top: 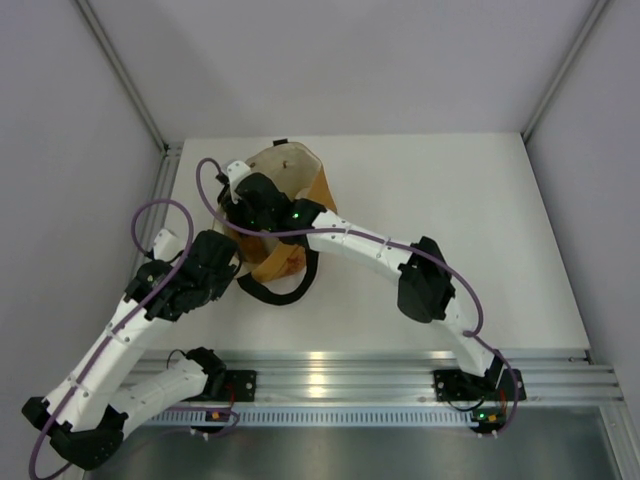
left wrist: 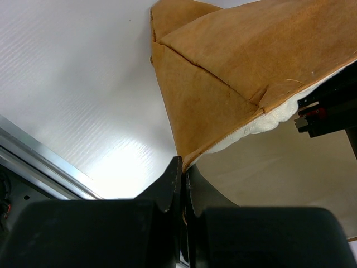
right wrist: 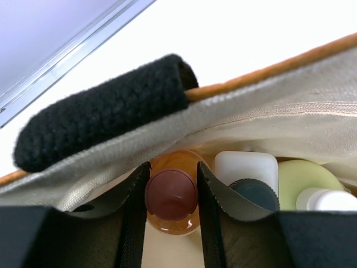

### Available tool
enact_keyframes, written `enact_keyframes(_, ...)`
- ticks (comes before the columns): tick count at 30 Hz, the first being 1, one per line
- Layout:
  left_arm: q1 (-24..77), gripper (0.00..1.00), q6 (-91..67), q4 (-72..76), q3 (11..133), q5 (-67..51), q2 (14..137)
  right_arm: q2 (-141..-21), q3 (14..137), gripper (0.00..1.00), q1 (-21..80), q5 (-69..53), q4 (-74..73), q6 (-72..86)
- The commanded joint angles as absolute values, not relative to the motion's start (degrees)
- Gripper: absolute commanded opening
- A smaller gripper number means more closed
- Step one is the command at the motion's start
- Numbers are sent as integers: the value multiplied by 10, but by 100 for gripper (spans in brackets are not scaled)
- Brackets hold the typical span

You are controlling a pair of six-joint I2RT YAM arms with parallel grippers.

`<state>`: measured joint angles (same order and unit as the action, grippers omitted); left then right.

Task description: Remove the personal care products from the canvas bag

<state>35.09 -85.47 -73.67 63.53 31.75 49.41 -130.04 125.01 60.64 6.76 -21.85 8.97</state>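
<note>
Our right claw (right wrist: 172, 170) pinches the amber bottle (right wrist: 175, 158) by its cap — whitish bottle (right wrist: 245, 167) just beside, black handle (right wrist: 106, 109) overhead; left claw (left wrist: 183, 166) pinches the canvas bag (left wrist: 223, 72).

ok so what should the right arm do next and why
Probably lift the right end effector straight up. Its fingers flank the pink cap of the amber bottle, apparently gripping it, while the left end effector pinches the canvas bag rim, holding the mouth open.

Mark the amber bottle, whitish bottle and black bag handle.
amber bottle (right wrist: 170, 195), right wrist view, on its pink cap
whitish bottle (right wrist: 245, 166), right wrist view, on its body
black handle (right wrist: 106, 114), right wrist view, mid-loop
</note>
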Motion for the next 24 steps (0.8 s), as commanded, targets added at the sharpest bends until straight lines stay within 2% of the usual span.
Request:
enact_keyframes(1,352,0,-851,-753,633,329,497,-1292,1252,7,611,57,-161,100)
enact_keyframes(3,352,0,-852,-751,632,329,498,-1286,1240,0,611,59,-149,102)
enact_keyframes(24,352,0,-860,-737,667,342,514,-1166,1232,0,616,77,-91,91)
